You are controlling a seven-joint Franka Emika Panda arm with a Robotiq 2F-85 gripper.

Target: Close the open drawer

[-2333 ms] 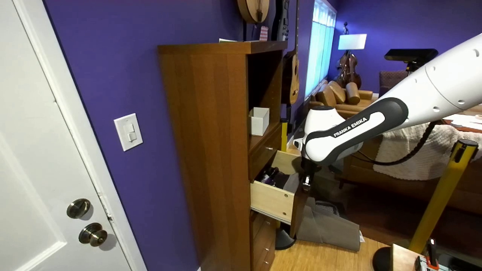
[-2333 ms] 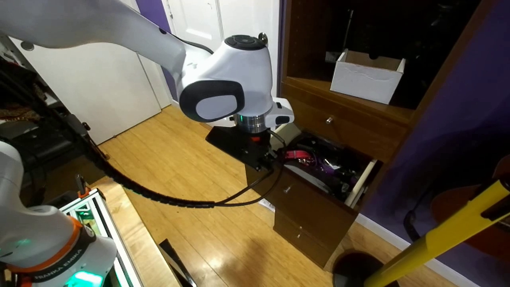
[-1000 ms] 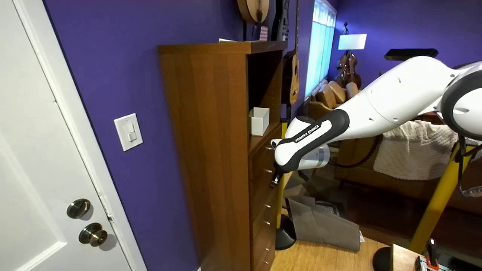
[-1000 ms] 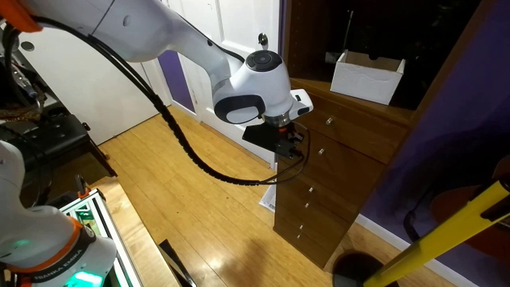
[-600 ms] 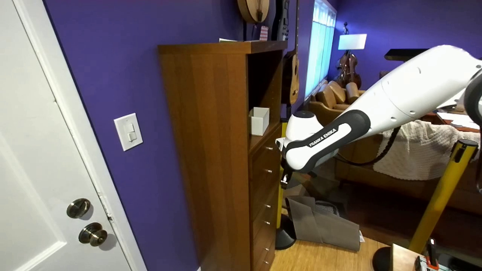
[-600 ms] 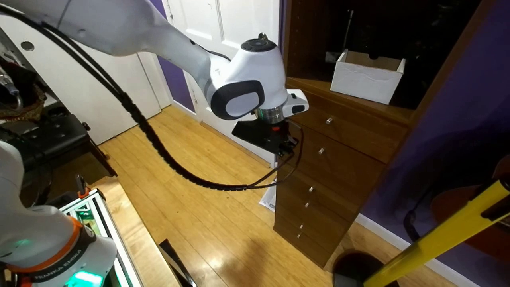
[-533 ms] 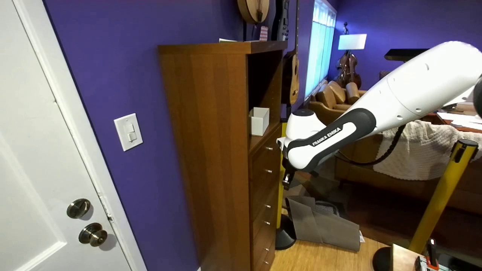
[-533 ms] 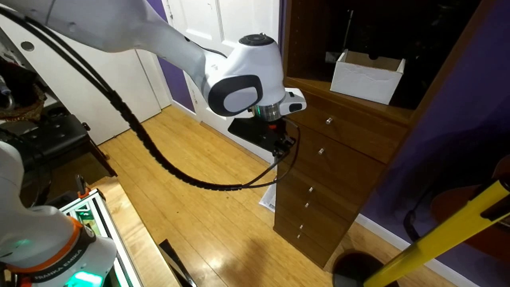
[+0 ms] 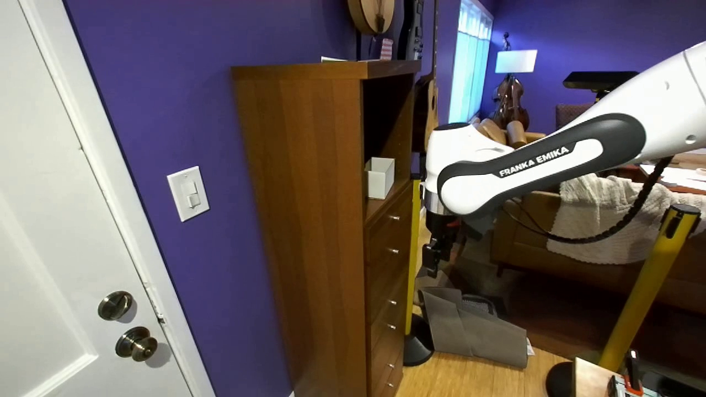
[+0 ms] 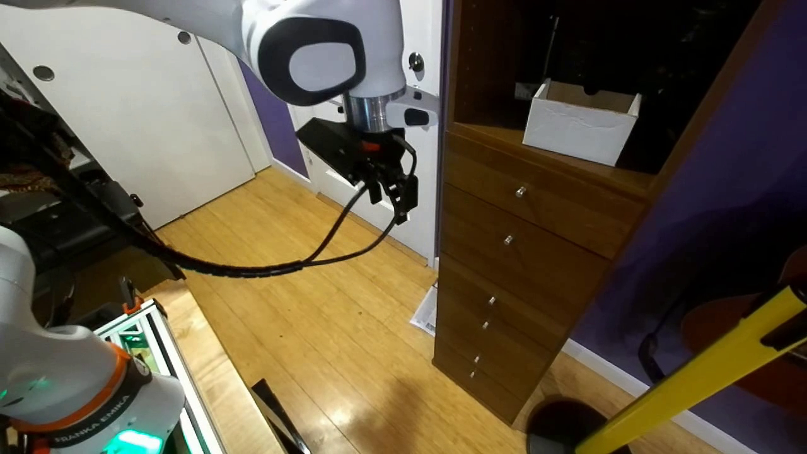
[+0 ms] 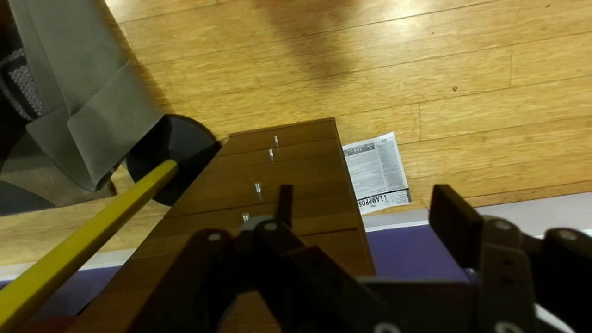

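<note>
In the wrist view the claw (image 11: 364, 203) reaches up from the bottom, its fingers (image 11: 284, 203) spread wide. Through the gap show the right-hand edge of the cabinet (image 11: 305, 173) and, just beside that edge, a newspaper page (image 11: 377, 171). Floorboards (image 11: 462, 101) stretch across the top and right; a yellow post (image 11: 92, 238) slants along the left. The claw covers much of the cabinet's upper front.

In an exterior view the drawer (image 10: 529, 265), second from the top, sits flush in the cabinet. Its front and knob (image 10: 508, 239) face the floor at lower left; the front's long axis runs sideways across the cabinet, slanting down to the right. The claw hangs well apart from it, past the cabinet's left edge, with a white door (image 10: 430, 189) behind.

In an exterior view the cabinet shows its broad side panel (image 9: 309, 220). The drawer faces right, seen steeply, its long axis running away from the camera. The claw points down, apart from the front, the yellow post visible between. A sofa (image 9: 518, 253) stands farther right, and a folded grey sheet (image 9: 485, 336) lies below.
</note>
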